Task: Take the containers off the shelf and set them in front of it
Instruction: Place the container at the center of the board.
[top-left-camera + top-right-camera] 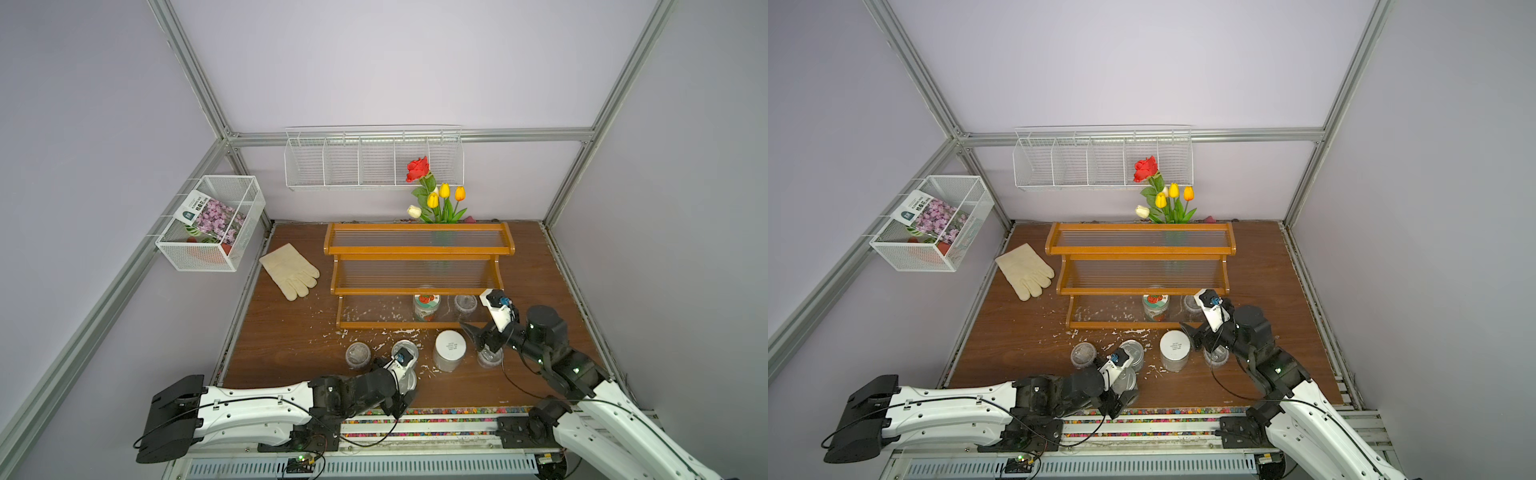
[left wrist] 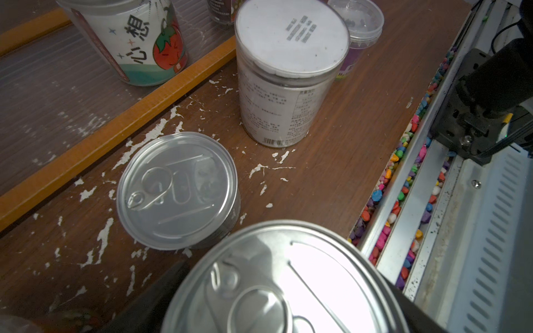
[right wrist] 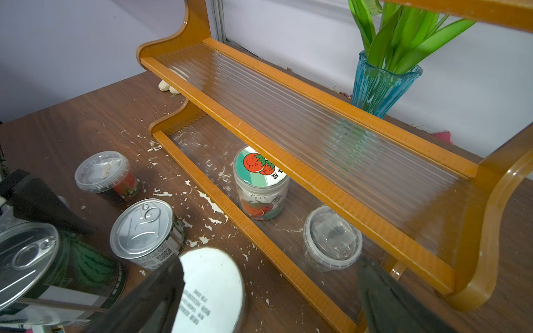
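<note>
The orange-brown shelf point(image 1: 419, 250) stands at the back of the table. Its lowest tier holds a jar with a red-fruit lid point(image 1: 427, 306) and a clear lidded cup point(image 3: 331, 239). In front of the shelf stand a clear cup point(image 1: 358, 355), a silver tin point(image 2: 176, 190), a white-lidded jar point(image 1: 449, 349) and another clear cup point(image 1: 490, 357), partly hidden under my right arm. My left gripper point(image 2: 285, 272) straddles a second silver tin point(image 2: 288, 288) near the front edge; whether its fingers still touch it is unclear. My right gripper point(image 3: 274, 299) hangs open beside the white-lidded jar, facing the lowest tier.
A cream glove point(image 1: 291, 270) lies left of the shelf. A blue-green vase point(image 3: 380, 83) of flowers stands behind it. A white wire rack point(image 1: 374, 160) and a mesh basket point(image 1: 212, 224) hang on the walls. White flakes litter the table; a strip of coloured pebbles point(image 1: 436, 411) lines the front edge.
</note>
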Controlling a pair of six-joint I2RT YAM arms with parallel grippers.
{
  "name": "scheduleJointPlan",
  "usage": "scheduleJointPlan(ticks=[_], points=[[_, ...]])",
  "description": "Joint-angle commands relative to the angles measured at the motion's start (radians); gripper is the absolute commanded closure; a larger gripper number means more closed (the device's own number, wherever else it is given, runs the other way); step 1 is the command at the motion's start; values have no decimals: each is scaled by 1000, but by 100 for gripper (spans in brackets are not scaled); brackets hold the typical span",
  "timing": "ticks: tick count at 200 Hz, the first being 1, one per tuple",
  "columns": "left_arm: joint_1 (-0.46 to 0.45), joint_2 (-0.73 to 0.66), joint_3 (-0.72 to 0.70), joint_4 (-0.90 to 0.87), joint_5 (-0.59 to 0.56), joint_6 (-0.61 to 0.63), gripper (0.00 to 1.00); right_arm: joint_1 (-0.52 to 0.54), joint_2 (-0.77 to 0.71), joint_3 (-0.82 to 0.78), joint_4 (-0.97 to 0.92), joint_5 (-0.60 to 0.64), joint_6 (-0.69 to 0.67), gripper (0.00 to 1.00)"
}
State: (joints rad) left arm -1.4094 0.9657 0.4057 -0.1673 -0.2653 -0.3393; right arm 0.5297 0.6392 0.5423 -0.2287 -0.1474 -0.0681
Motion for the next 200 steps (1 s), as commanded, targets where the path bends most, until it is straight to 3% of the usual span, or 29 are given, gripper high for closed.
scheduleJointPlan(ticks=[1,33,75,158,200], points=[[-3,3,31,-20,-7,-17,13,-4,5,-15,19,-5,-1,4],[-3,29,54,-11,10,-19,20,-4,9,-18,17,-6,-4,4],[-3,62,64,11,6,-14,20,-4,-3,-25,12,-4,-7,4],[-3,84,68,3,-46,-8,10,-4,-1,-23,18,-28,13,4],[-3,73,81,-15,-49,4,3,-1,69,-41,157,-98,156,4]])
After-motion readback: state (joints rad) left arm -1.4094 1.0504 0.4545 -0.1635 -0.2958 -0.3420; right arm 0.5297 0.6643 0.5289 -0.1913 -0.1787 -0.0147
